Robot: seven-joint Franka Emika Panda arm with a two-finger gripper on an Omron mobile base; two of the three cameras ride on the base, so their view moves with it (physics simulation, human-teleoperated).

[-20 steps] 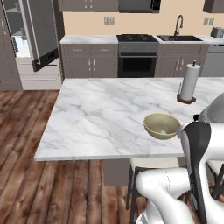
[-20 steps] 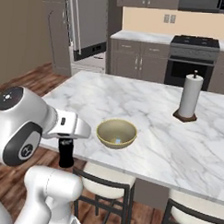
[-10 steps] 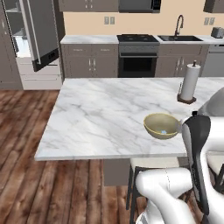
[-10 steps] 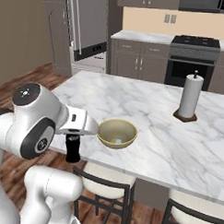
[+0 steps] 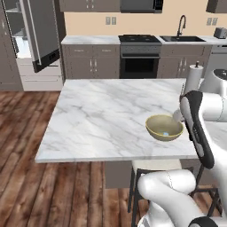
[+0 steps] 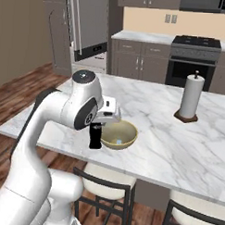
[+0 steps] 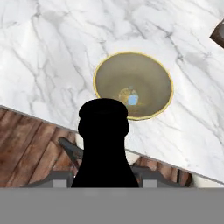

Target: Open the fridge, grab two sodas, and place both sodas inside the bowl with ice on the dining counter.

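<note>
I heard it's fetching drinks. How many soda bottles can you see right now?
1. A black soda bottle hangs in the gripper beside the bowl, above the dining counter's near edge. Another may be hidden elsewhere.

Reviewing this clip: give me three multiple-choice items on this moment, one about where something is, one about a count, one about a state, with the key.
1. Where is the soda bottle?
A. Lying inside the bowl
B. In the gripper, beside the bowl's near rim
C. Standing by the paper towel roll

2. How many soda bottles lie in the bowl?
A. None
B. One
C. Two

3. What state is the fridge door in?
A. Shut
B. Swung open
C. Removed

Key: 1 B, the right base view shows the gripper shut on the upright black bottle just outside the bowl, at the dining counter edge. 2 A, the hand view shows just the bowl's pale inside with a small bluish speck. 3 B, the left base view shows the door standing out from the fridge, with shelves visible behind it.
</note>
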